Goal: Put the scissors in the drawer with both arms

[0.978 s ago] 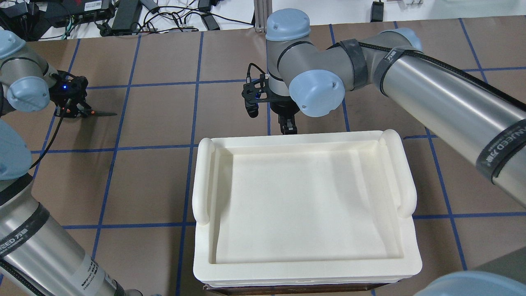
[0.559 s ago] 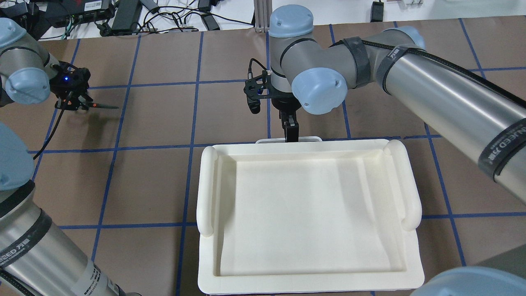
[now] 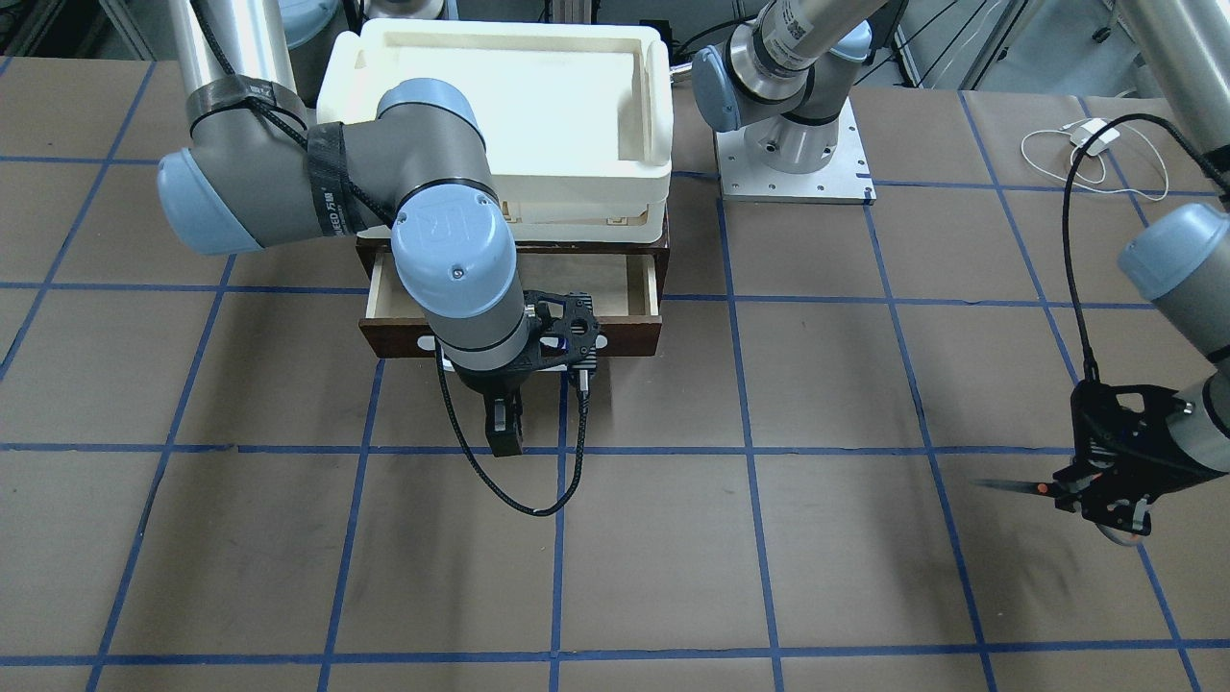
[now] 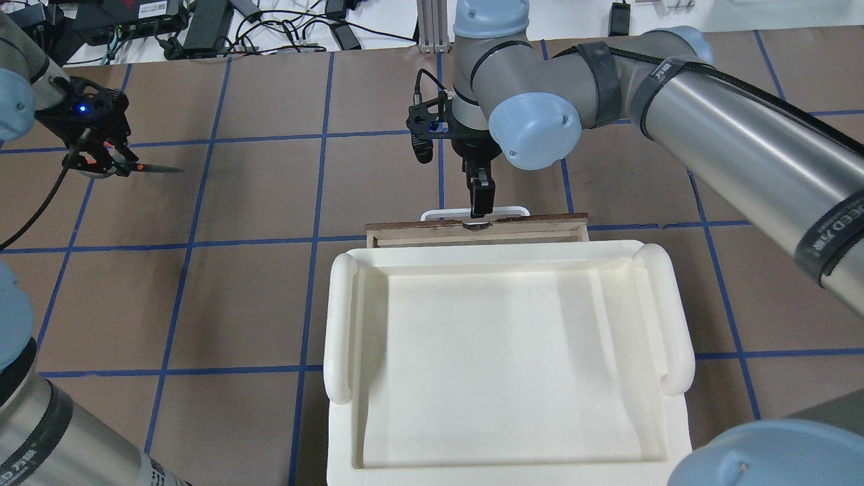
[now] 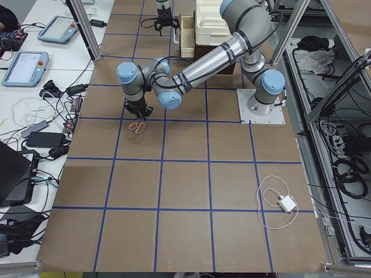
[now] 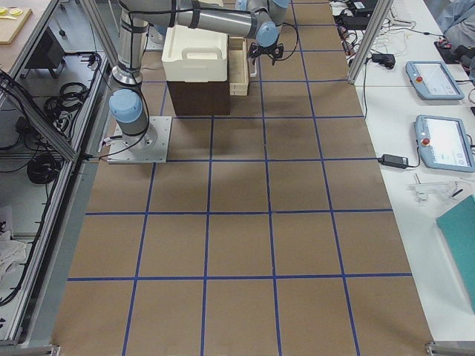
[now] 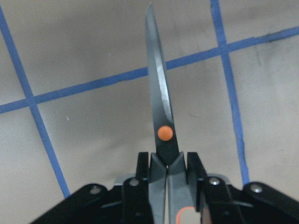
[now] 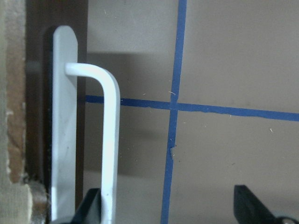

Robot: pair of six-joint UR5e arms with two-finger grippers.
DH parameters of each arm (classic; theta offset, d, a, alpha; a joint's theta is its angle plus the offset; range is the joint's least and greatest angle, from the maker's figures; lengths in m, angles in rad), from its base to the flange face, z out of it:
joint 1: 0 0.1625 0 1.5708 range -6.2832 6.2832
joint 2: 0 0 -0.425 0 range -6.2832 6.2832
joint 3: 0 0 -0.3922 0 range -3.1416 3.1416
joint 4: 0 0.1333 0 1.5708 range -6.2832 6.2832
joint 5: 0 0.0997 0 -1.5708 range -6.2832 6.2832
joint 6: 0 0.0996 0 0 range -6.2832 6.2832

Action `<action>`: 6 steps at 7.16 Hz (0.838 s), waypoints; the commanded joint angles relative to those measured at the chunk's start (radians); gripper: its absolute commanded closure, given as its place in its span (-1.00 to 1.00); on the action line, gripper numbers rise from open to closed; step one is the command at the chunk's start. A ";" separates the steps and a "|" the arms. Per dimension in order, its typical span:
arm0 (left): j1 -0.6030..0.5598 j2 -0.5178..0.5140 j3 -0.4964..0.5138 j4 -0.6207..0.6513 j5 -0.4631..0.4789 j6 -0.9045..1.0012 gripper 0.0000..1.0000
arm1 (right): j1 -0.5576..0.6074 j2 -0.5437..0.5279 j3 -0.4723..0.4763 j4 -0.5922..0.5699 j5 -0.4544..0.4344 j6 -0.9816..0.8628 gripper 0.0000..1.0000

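My left gripper is shut on the scissors and holds them level above the table at the far left, blades pointing toward the centre. The left wrist view shows the silver blades and orange pivot dot of the scissors sticking out past the fingers. The dark-brown drawer stands partly pulled out from under the cream tray, its pale inside showing. My right gripper is at the drawer's white handle. In the right wrist view its jaws stand wide apart, open, with the handle bar against one finger.
A cream plastic tray sits on top of the brown cabinet that houses the drawer. The right arm's black cable loops down over the table in front of the drawer. Blue tape lines grid the brown table.
The drawer has slid out from under the tray as my right gripper moved away from the robot's base. My left gripper has risen and drifted outward with the scissors.
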 commanded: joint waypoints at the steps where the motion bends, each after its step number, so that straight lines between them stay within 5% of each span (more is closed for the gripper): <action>1: 0.001 0.049 -0.002 -0.091 0.006 -0.029 1.00 | -0.002 0.028 -0.011 -0.003 0.000 -0.007 -1.00; 6: -0.001 0.045 -0.002 -0.091 0.002 -0.029 1.00 | -0.003 0.056 -0.011 -0.005 -0.001 -0.011 -1.00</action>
